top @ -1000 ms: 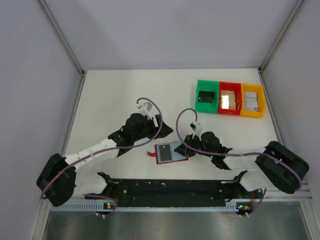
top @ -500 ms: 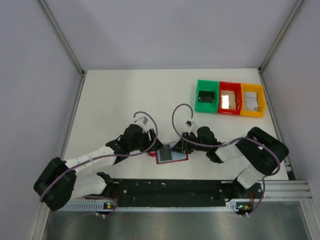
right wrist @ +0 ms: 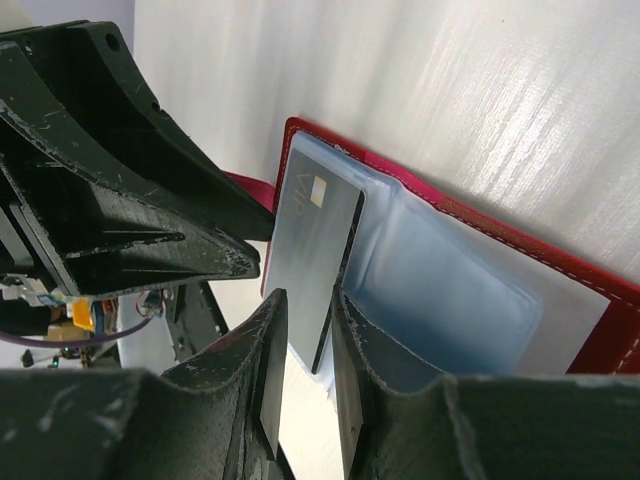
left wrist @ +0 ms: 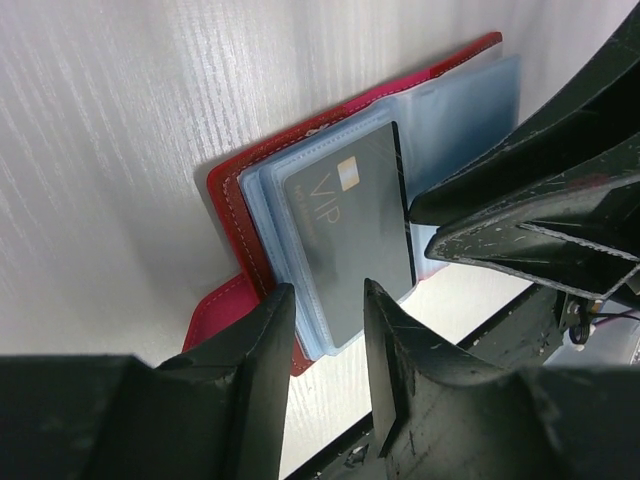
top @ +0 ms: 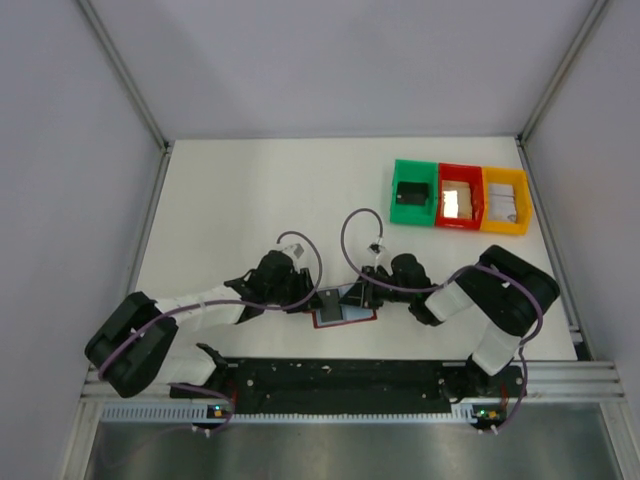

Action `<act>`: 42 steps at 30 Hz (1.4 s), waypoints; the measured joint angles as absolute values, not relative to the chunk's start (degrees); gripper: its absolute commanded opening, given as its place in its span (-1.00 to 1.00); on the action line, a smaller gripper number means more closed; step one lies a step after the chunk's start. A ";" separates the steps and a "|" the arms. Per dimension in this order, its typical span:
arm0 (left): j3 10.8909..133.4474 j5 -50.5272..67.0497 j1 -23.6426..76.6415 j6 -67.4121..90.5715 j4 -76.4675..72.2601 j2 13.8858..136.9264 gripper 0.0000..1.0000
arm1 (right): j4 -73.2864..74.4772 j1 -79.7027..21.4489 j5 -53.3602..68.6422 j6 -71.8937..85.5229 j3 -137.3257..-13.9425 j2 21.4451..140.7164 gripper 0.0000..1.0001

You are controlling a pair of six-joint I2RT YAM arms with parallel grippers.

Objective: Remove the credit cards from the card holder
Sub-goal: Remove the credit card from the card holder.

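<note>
The dark grey credit card [left wrist: 345,240] is sitting in the clear blue sleeves of the flat maroon card holder [left wrist: 225,190], which is lying open on the white table [top: 250,200]. The left gripper [left wrist: 330,300] and the right gripper [right wrist: 305,300], both narrow, are straddling its opposite edges; whether they are gripping it is unclear. Side by side, the green plastic bin [top: 397,195], red bin [top: 459,171] and yellow bin [top: 504,175] are each holding a small item.

I'm peering into a robotics lab test cell here: a white tabletop [top: 250,190] boxed in by plain pale grey wall panels [top: 340,60] on slim metal corner posts [top: 125,75], a slotted metal mounting rail [top: 340,409] up front.
</note>
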State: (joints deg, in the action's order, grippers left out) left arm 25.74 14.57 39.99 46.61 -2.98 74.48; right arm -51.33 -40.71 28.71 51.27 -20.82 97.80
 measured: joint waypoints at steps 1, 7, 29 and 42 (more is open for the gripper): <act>25.74 14.66 39.92 46.65 -3.20 74.85 -0.23 | -51.18 -40.71 28.53 51.27 -20.82 97.80 -0.50; 25.89 15.03 39.83 46.63 -3.99 75.66 -0.30 | -49.34 -40.71 27.31 50.81 -20.80 96.64 -0.49; 27.97 15.94 39.68 46.30 -5.06 80.44 -0.91 | -41.41 -40.36 22.33 48.07 -21.32 91.13 -0.49; 28.80 16.67 39.68 46.06 -5.13 81.60 -1.00 | -39.00 -39.42 22.31 46.50 -21.43 90.85 -0.49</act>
State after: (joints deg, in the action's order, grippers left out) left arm 28.80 16.67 39.68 46.06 -5.13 81.60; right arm -39.00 -39.42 22.31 46.50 -21.43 90.85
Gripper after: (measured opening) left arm 0.009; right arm 0.254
